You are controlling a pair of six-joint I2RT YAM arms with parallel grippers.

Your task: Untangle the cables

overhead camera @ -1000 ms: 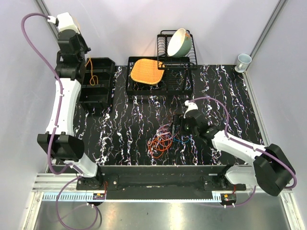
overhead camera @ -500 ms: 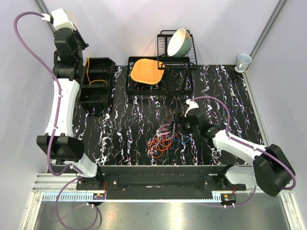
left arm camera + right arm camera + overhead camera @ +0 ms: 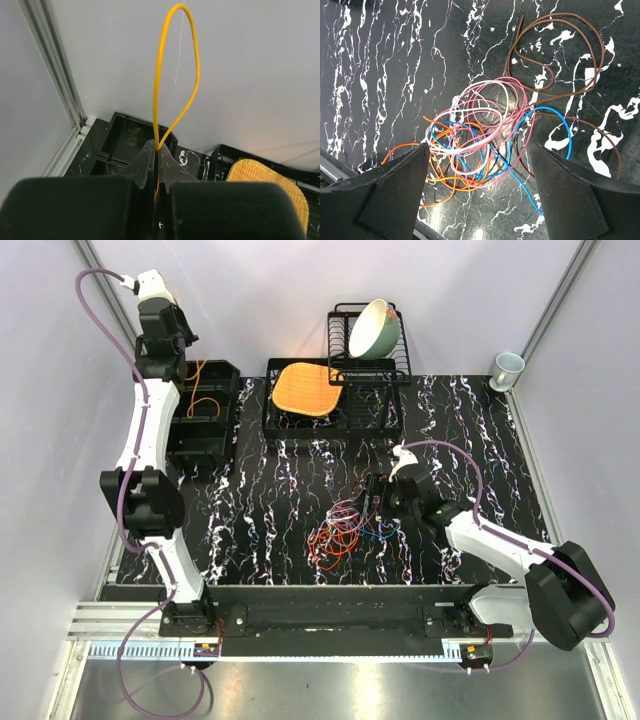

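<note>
The cables (image 3: 342,532) lie in a loose heap on the bench (image 3: 260,500), toward 6 o'clock from its middle; the right jaws hang over them wide open, empty. The left jaws, at 10 o'clock above the bin (image 3: 210,422), are closed on one yellow cable (image 3: 176,60). The wires look light, limp and springy; I would pinch the brown cable (image 3: 560,55), at 1 o'clock of the heap, where it lies free.
</note>
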